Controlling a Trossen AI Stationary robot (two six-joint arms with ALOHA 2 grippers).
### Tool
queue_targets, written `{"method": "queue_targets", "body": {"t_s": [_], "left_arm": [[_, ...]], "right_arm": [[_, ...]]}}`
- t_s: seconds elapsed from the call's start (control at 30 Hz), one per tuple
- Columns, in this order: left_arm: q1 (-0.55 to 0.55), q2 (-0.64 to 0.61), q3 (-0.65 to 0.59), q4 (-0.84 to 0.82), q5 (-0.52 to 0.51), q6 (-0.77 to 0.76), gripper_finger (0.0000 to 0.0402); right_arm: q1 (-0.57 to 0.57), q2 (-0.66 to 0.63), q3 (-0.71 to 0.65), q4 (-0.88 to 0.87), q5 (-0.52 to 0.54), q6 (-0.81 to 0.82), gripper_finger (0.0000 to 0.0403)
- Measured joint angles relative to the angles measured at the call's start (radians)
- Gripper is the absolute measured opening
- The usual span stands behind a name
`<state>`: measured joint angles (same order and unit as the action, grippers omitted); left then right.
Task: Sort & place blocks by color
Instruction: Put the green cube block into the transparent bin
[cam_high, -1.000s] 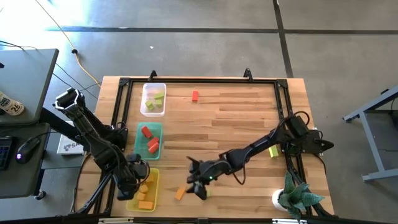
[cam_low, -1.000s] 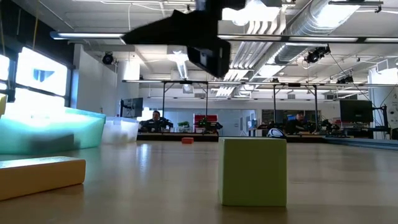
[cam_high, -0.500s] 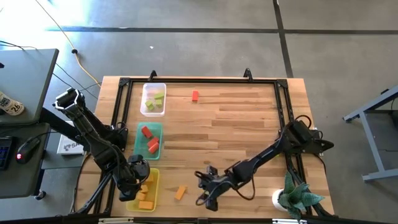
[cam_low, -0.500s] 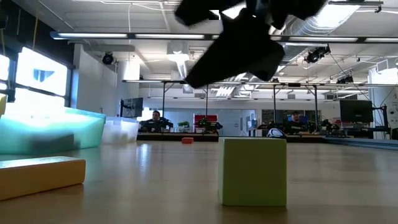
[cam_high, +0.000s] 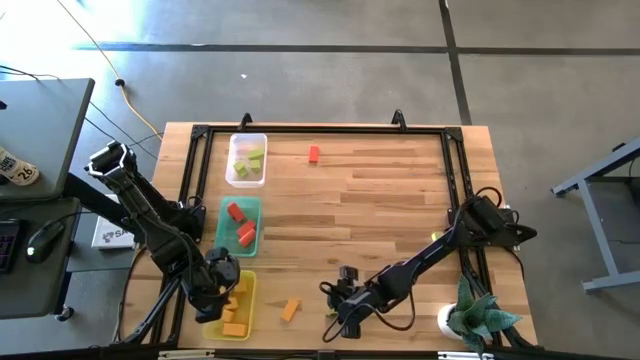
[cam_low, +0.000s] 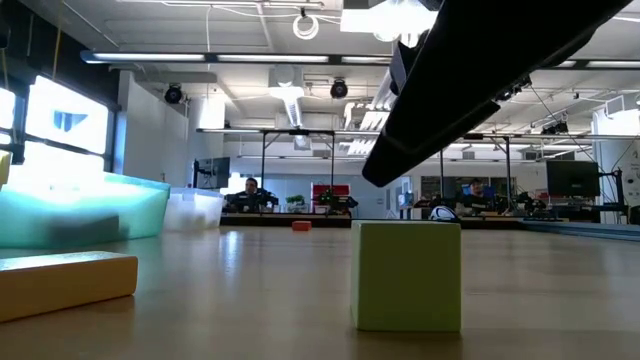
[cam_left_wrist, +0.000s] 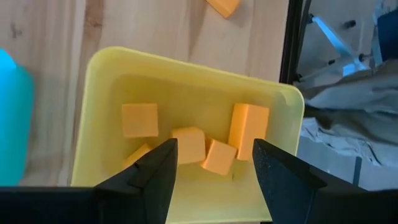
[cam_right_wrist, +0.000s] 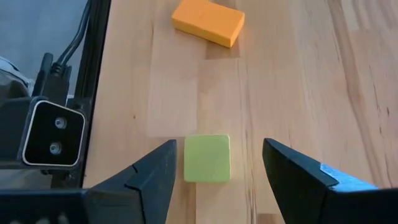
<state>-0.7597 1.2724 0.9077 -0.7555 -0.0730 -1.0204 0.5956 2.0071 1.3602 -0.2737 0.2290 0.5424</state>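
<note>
A yellow-green cube (cam_right_wrist: 207, 158) stands on the table near its front edge and also shows in the low view (cam_low: 406, 275). My right gripper (cam_right_wrist: 219, 149) hangs open above it, a finger to either side, touching nothing. In the high view this gripper (cam_high: 336, 320) hides the cube. An orange bar (cam_high: 291, 310) lies flat to the left of the cube. My left gripper (cam_left_wrist: 214, 144) is open and empty over the yellow tray (cam_left_wrist: 99, 93), which holds several orange blocks (cam_left_wrist: 188, 144). A red block (cam_high: 313, 153) lies at the far side. Another yellow-green block (cam_high: 437, 237) lies by the right arm.
A clear tray (cam_high: 246, 160) holds yellow-green blocks and a green tray (cam_high: 239, 224) holds red ones, both at the left. The low camera's housing (cam_right_wrist: 53, 134) sits at the front edge beside the cube. A potted plant (cam_high: 478, 318) stands at the front right corner.
My right gripper has gone toward the table's near edge and a little to the right, from beside the orange bar to above the yellow-green cube. The cube and the bar have stayed where they were.
</note>
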Motion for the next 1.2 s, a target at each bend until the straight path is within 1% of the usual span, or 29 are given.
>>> {"method": "queue_targets", "body": {"t_s": [0.13,0.33,0.67,0.9,1.07,1.2], "left_arm": [[0.000,0.000,0.000,0.001,-0.029,-0.020,0.0197],[0.000,0.000,0.000,0.003,-0.028,-0.024,0.0197],[0.000,0.000,0.000,0.005,-0.046,-0.028,0.0197],[0.000,0.000,0.000,0.007,-0.060,-0.052,0.0197],[0.000,-0.001,0.000,0.014,-0.092,-0.069,0.0197],[0.000,-0.001,0.000,0.022,-0.096,-0.069,0.0197]], "right_arm": [[0.001,0.003,0.000,0.002,0.000,-0.012,0.0224],[0.001,0.036,0.000,0.008,-0.022,-0.020,0.0224],[0.001,0.043,0.000,-0.004,-0.001,-0.054,0.0224],[0.001,0.061,0.000,-0.007,-0.041,-0.056,0.0224],[0.001,0.070,0.000,0.016,-0.027,-0.054,0.0224],[0.001,0.075,0.000,0.023,-0.028,-0.053,0.0224]]}}
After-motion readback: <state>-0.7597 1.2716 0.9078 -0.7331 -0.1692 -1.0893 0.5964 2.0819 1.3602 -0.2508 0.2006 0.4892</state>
